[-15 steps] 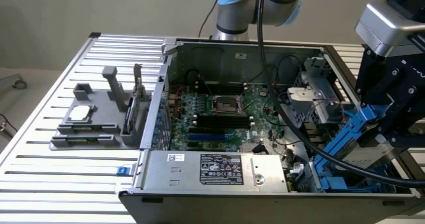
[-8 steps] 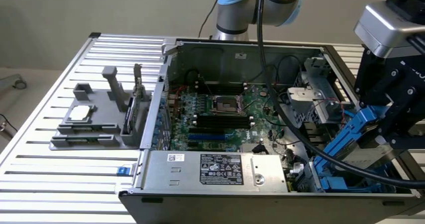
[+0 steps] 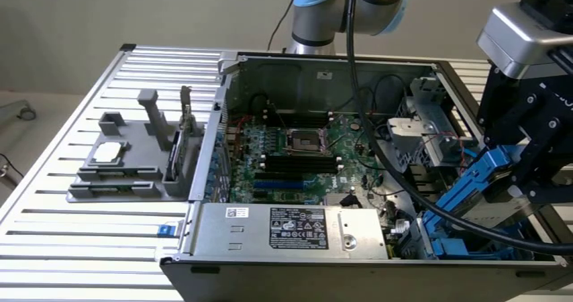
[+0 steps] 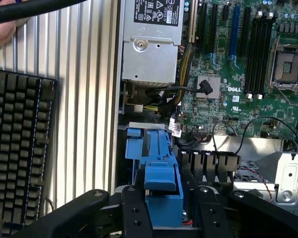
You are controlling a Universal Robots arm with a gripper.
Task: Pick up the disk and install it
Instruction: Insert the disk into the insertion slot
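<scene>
Reaching in from the exterior view's right, the arm (image 3: 349,7) is holding its black pincer (image 3: 512,181) over the near corner of the open computer case (image 3: 313,64), with the pincer pointing almost straight down. The pincer (image 4: 164,198) is straddling the upper end of the disk (image 4: 161,178); whether it is clamping the blue carrier or standing just clear of it cannot be told. The disk (image 3: 470,184) is leaning at a slant, its lower end going down into the blue drive bay (image 3: 439,238) inside the case wall. A thick black cable (image 3: 394,174) is sagging from the arm across the motherboard (image 3: 304,147) and passing just beside the disk. The power supply (image 3: 286,228) is lying near the bay on the exterior view's left, and metal brackets are crowding the far side, so room around the carrier is tight. Beyond the case wall, the slatted table (image 3: 90,235) is carrying a keyboard (image 4: 20,148) and, well apart, a grey fixture (image 3: 125,161).
</scene>
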